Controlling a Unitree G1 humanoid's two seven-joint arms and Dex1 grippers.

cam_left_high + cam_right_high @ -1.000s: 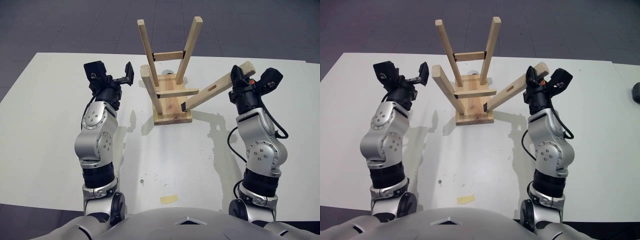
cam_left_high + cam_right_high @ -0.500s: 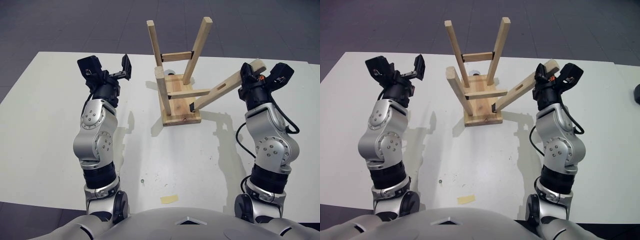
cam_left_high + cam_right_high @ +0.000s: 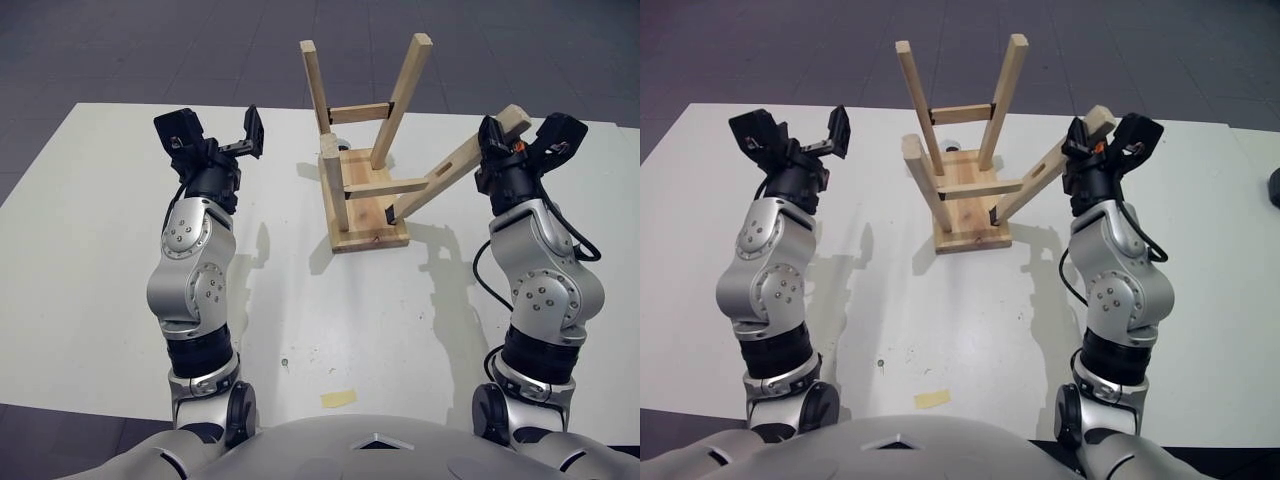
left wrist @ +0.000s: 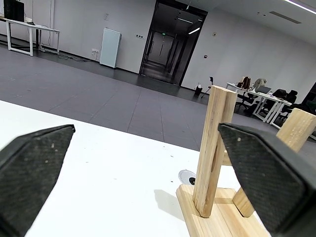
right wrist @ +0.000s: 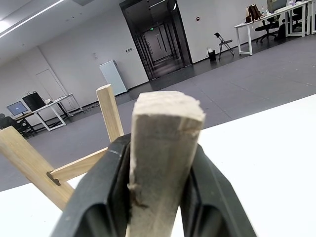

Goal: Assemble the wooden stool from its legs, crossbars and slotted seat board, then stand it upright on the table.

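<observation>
Now the right end effector (image 3: 502, 139), clenched on the tilted fourth leg (image 3: 450, 170), has dragged the upturned stool (image 3: 366, 234) rightward on the counter (image 3: 100, 250), at upper centre. We judge this leg not yet seated. The left end effector (image 3: 217, 136) hangs released at upper left.

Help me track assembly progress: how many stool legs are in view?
4. Three stand up from the seat board: far left, far right, near left. The fourth leg leans outward, its end clamped in the right gripper.
</observation>
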